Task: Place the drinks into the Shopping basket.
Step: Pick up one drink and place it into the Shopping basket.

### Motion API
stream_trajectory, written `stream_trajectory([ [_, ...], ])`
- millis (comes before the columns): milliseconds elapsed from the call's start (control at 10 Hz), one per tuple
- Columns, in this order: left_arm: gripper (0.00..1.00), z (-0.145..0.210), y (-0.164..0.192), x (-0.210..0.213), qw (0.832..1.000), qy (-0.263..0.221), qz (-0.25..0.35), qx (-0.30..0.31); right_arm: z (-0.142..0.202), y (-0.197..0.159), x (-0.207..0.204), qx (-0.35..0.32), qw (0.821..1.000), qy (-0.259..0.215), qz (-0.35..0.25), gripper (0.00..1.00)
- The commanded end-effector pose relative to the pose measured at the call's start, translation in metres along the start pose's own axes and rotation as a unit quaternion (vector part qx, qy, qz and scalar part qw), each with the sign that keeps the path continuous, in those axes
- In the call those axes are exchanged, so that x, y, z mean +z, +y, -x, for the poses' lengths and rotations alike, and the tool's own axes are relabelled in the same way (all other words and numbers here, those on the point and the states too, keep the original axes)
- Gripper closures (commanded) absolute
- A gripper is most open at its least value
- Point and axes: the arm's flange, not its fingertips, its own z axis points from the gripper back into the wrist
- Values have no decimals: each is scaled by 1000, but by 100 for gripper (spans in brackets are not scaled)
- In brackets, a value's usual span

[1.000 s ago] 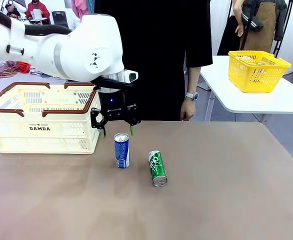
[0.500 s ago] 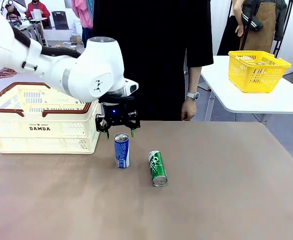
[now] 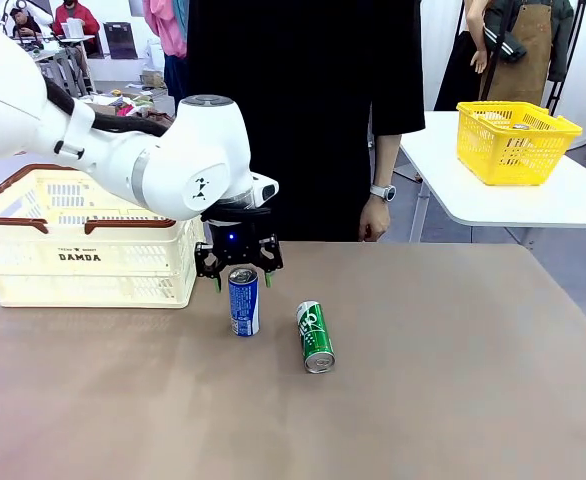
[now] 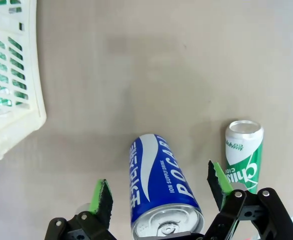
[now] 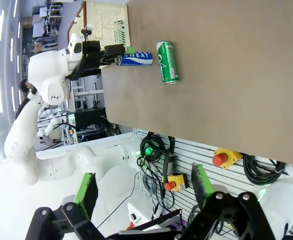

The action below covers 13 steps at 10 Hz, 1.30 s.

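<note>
A blue drink can stands upright on the brown table, and a green can lies on its side just to its right. My left gripper hangs over the blue can, open, with one green-padded finger on each side of the can's top and not touching it. In the left wrist view the blue can sits between the fingertips and the green can lies beyond. The cream Shopping basket stands at the left. My right gripper is open, far from the blue can and the green can.
A person in black stands at the far edge, one hand hanging near the table. A yellow mesh basket sits on a separate white table at the right. The basket's corner is close to my left gripper.
My left gripper has come down and slightly forward, from just behind the blue can's top to straddling it. The cans and the basket have not moved.
</note>
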Motion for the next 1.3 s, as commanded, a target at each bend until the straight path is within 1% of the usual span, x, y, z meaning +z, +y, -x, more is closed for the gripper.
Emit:
stream_trajectory([
  [0,0,3,-4,-2,1000,24,3,3,-1,2,1,12,1000,-1,-13,0],
  [200,0,3,-7,-6,999,43,-2,-8,-1,2,1,12,1000,-1,-13,0],
  [400,0,3,-9,-8,999,42,-5,-8,-1,2,1,12,1000,-1,-13,0],
  [600,0,1,-10,-6,1000,25,-5,-7,-1,2,1,12,1000,-1,-13,0],
  [700,58,1,-10,-6,1000,17,-13,-4,-1,2,1,12,1000,-1,-13,0],
  [800,100,2,-10,-7,1000,14,-24,-7,-1,2,1,12,1000,-1,-13,0],
  [900,100,2,-11,-8,999,19,-28,-7,-1,2,1,12,1000,-1,-13,0],
  [1000,100,2,-10,-6,999,27,-19,-21,-1,2,1,12,1000,-1,-13,0],
  [1200,100,3,-9,-4,999,27,-22,-20,-1,2,1,12,1000,-1,-13,0],
])
